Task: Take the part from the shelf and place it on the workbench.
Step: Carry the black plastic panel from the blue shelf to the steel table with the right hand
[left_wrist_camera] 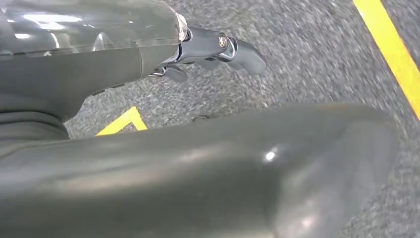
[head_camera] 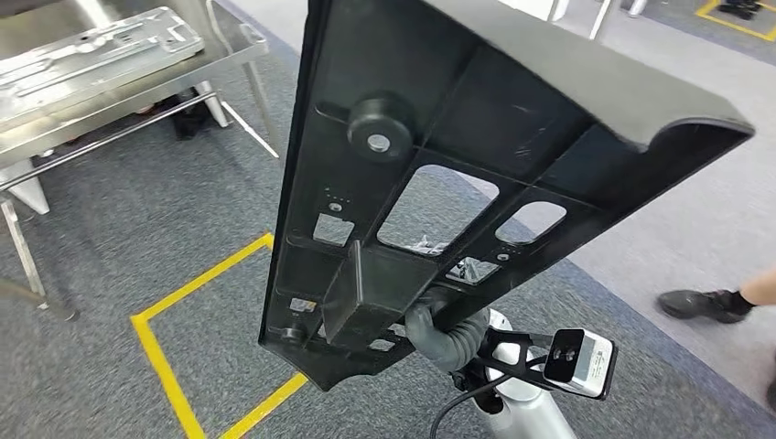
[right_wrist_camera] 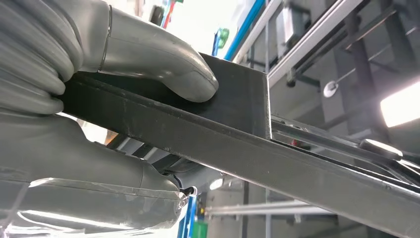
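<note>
Factory or workshop floor. Grey industrial carpet (head_camera: 137,229) marked with yellow tape lines (head_camera: 174,302). Steel-framed workbench (head_camera: 110,101) carrying pressed metal panel (head_camera: 91,55). Right wrist view: overhead steel beams (right_wrist_camera: 317,34), blue pipe (right_wrist_camera: 247,25), bright ceiling lamp (right_wrist_camera: 401,106).

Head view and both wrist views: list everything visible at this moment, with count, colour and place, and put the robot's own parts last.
Black part: one, black plastic panel with cut-outs and a round knob, held up in the air, centre of the head view.
Workbench: one, silver metal, upper left.
Metal plate: one, grey, lying on the workbench.
Floor tape: yellow lines on grey carpet, lower left.
Person's foot: one, dark shoe, right edge.
Right hand: grey, grips the black part at a boxy block near its lower end.
Left hand: grey, hangs over the carpet, holding nothing; fingers look curled in.
</note>
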`<action>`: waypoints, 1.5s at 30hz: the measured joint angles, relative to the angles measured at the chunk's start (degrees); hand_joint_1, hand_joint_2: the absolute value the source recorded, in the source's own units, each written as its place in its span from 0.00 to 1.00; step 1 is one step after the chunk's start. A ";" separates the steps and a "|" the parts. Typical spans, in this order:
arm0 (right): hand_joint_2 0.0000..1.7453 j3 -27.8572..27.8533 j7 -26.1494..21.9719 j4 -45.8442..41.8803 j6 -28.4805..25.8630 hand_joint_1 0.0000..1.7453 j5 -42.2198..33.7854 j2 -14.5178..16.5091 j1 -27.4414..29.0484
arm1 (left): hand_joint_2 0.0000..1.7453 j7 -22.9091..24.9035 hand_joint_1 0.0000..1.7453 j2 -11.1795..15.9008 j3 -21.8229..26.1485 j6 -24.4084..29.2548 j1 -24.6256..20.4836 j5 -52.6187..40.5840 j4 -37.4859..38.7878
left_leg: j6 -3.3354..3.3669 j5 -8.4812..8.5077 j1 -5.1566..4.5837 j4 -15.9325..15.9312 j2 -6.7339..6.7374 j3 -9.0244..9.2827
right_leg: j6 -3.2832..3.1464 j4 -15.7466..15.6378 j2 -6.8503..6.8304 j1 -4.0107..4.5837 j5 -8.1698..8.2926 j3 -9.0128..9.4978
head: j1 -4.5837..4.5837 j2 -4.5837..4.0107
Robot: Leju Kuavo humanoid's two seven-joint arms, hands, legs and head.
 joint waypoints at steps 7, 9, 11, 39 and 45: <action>1.00 0.01 -0.02 -0.02 0.28 1.00 -0.16 0.03 -0.11 | 0.00 -0.22 0.00 0.15 0.48 -0.13 -0.01 -0.07 0.00 | 1.42 6.22 -0.39 -15.71 3.68 8.18 | 1.88 0.64 -4.32 0.50 -1.26 0.90 | 0.01 0.00; 1.00 0.00 -0.02 -0.03 0.47 1.00 -0.22 0.08 -0.15 | 0.00 -0.22 0.00 0.18 0.54 -0.13 0.11 -0.17 0.00 | 2.13 6.41 -0.24 -15.91 2.34 8.22 | 2.56 1.37 -3.45 0.20 -2.08 0.90 | 0.01 0.00; 1.00 -0.10 -0.05 -0.03 0.71 1.00 -0.35 0.07 -0.11 | 0.00 -0.22 0.00 0.24 0.56 -0.07 0.00 -0.22 0.00 | 2.78 6.68 -0.06 -16.13 0.99 8.30 | 2.98 6.20 -0.02 -0.17 -5.08 -1.18 | 0.01 0.00; 1.00 -2.79 -0.02 2.82 1.92 1.00 -0.55 0.68 -0.07 | 0.00 1.41 0.00 3.66 3.99 3.13 0.31 1.32 0.00 | 1.58 6.50 -0.07 -15.87 2.05 7.93 | 2.51 0.67 -3.84 0.09 -1.98 1.48 | 0.00 0.00; 1.00 -3.24 -0.04 3.00 1.90 1.00 -0.45 0.90 0.73 | 0.00 1.39 0.00 3.75 4.43 3.06 0.13 1.29 0.00 | 2.78 6.88 -0.11 -16.07 -2.15 7.82 | 2.89 17.95 2.64 -0.21 -9.68 -7.01 | 0.01 0.00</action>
